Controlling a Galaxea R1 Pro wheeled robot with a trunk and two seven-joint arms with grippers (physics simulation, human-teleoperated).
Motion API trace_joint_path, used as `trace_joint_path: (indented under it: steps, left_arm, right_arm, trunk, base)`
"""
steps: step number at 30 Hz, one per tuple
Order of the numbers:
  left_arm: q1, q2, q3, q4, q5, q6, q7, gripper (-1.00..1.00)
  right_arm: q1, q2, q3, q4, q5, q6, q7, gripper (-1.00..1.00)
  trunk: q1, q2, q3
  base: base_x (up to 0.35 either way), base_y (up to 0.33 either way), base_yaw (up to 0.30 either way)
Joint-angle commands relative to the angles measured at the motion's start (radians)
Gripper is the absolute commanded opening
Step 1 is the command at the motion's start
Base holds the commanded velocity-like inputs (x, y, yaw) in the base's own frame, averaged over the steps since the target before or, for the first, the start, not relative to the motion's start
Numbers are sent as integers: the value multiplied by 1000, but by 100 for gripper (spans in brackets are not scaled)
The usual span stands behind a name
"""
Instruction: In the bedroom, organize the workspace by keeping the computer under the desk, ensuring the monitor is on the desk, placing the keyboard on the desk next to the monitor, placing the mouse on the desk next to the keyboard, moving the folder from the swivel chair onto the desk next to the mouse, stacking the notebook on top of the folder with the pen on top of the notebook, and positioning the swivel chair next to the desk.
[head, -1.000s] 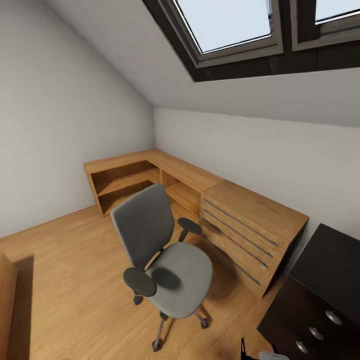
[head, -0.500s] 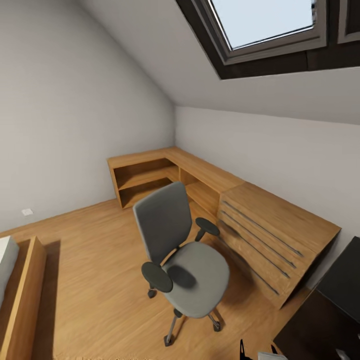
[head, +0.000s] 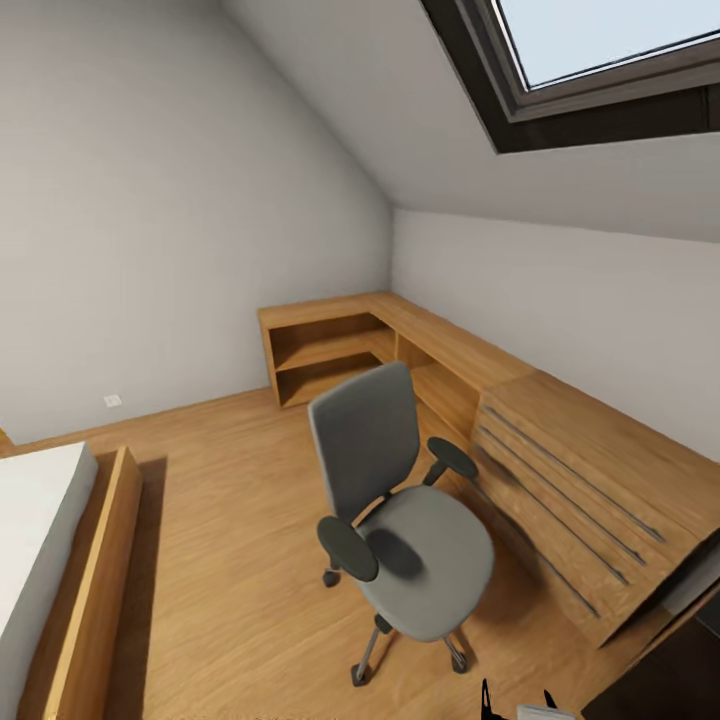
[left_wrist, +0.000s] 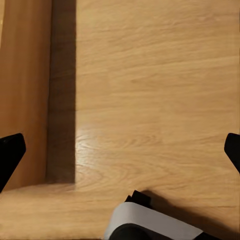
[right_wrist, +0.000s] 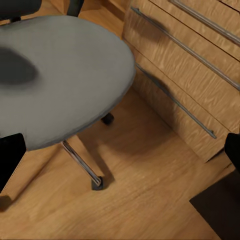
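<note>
Your swivel chair (head: 400, 515) stands on the wooden floor (head: 220, 560), its seat bare, just beside the light wooden drawer chest (head: 590, 490). Both grippers' fingers (left_wrist: 10, 155) (right_wrist: 9, 157) are spread, released, grasping nothing.

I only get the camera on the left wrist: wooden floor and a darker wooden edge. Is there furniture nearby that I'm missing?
Observer: Yes. The head view shows a swivel chair with a grey seat standing on the floor in front of a wooden drawer chest.
Operator: Is anything lying on the chair?
Observer: No, the seat is bare in the right wrist view; nothing rests on it.
Operator: And that wooden edge beside me?
Observer: I can't match it for certain, but the head view shows a bed with a wooden frame at the robot's left.
Operator: Any window?
Observer: A skylight sits in the sloped ceiling above the chest.
</note>
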Motion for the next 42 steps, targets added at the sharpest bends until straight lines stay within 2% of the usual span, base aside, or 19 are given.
trace_joint_path:
  steps: [1,17,33,42]
  left_arm:
    - [-1,0,-9,0,2,-2,8,100]
    - [-1,-1,-5,-2,2,-8,8,100]
    - [-1,-1,-4,-2,3,-9,8,100]
    - [-1,-2,-5,-2,2,-9,9,100]
  right_arm:
    - [-1,0,9,1,1,-1,-9,100]
    - [-1,-11,9,3,2,-2,-8,100]
    - [-1,-14,8,3,1,-2,-9,100]
    - [-1,-11,10,3,2,2,-9,100]
  trunk:
    - [0,-1,-2]
    - [0,-1,5]
    - [0,-1,29]
    - [0,-1,33]
  base:
    - [0,0,264]
    - [0,0,254]
    - [0,0,62]
    - [0,0,223]
